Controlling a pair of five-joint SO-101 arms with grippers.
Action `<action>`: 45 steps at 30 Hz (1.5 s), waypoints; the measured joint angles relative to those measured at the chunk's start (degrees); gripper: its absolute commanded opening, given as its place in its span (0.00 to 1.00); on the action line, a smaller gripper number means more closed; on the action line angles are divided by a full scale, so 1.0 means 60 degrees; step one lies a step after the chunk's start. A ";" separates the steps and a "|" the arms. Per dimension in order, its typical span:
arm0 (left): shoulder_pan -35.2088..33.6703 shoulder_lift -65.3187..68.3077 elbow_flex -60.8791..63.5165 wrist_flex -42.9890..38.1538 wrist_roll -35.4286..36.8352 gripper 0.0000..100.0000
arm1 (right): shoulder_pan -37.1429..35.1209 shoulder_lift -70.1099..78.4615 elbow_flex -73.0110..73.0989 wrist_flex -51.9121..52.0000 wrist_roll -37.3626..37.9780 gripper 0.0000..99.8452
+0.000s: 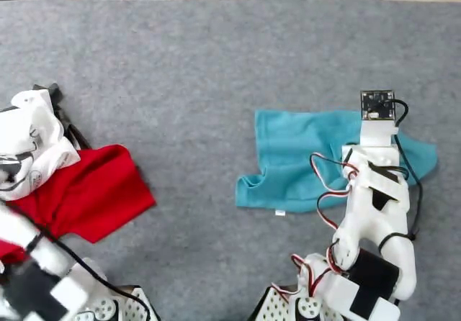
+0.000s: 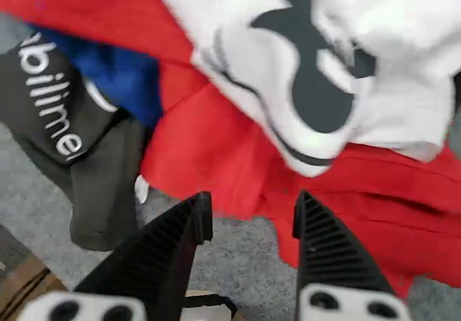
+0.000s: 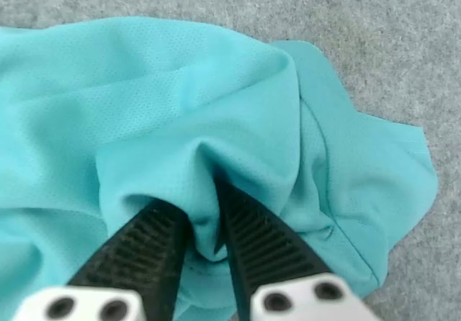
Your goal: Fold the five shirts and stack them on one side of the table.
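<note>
Grey table (image 1: 216, 55) — speckled, felt-like top

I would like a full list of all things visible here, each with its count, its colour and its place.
teal shirt: one, teal, lying on the right side of the high view
red shirt: one, red, at the left side of the high view
white shirt: one, white with black print, lying on the red shirt
blue shirt: one, blue, between the red shirt and the dark shirt
dark shirt: one, dark grey with white lettering, beside the blue shirt
table: one, grey surface
left tool: one, black, open, over the red shirt's edge
right tool: one, black, pinching a fold of the teal shirt
</note>
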 measured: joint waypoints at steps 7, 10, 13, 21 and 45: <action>-0.3033 -0.0293 0.2403 -0.2652 -0.0864 0.31 | 0.0000 0.0000 0.0000 0.0000 0.0000 0.01; -0.3267 0.0000 0.3238 -0.3751 -0.1670 0.31 | 0.0000 0.0000 0.0000 0.0000 0.0000 0.01; -0.3194 0.0542 0.4044 -0.4689 -0.2403 0.30 | 0.0000 0.0000 0.0000 0.0000 0.0000 0.01; -0.3033 0.2066 0.4615 -0.6286 -0.2886 0.19 | 0.0000 0.0000 0.0000 0.0000 0.0000 0.01; 0.1846 -0.0908 0.0073 -0.4542 -0.1260 0.03 | 0.0000 0.0000 0.0000 0.0000 0.0000 0.01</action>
